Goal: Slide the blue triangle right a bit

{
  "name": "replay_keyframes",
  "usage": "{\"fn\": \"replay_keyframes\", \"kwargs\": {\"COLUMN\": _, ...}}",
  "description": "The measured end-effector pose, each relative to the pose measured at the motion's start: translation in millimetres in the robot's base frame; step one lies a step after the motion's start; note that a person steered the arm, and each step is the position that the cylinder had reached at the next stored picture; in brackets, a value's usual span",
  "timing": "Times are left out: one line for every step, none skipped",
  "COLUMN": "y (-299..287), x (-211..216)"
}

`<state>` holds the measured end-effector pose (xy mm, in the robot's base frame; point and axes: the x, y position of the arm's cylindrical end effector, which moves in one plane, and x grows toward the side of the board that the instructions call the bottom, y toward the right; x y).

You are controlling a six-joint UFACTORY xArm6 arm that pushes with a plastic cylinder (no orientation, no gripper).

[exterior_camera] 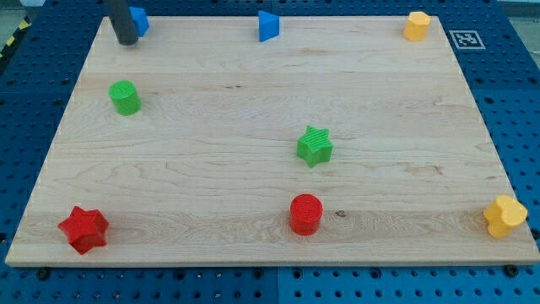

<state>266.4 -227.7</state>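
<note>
The blue triangle [267, 26] sits at the view's top edge of the wooden board [253, 186], near the middle. My tip [126, 41] is at the board's top left corner, far to the left of the triangle. The rod touches or overlaps another blue block [140, 20] just to its right; part of that block is hidden and I cannot make out its shape.
A green cylinder [125, 97] stands at the left, a green star [315, 146] right of centre. A red star [83, 229] and a red cylinder [306, 214] sit near the bottom edge. Yellow blocks sit at the top right [416, 25] and bottom right [504, 216] corners.
</note>
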Motion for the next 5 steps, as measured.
{"fn": "replay_keyframes", "kwargs": {"y": 63.3, "x": 24.4}}
{"fn": "replay_keyframes", "kwargs": {"y": 138.2, "x": 25.9}}
{"fn": "replay_keyframes", "kwargs": {"y": 151.8, "x": 26.0}}
{"fn": "replay_keyframes", "kwargs": {"y": 150.3, "x": 23.0}}
{"fn": "replay_keyframes", "kwargs": {"y": 150.0, "x": 19.6}}
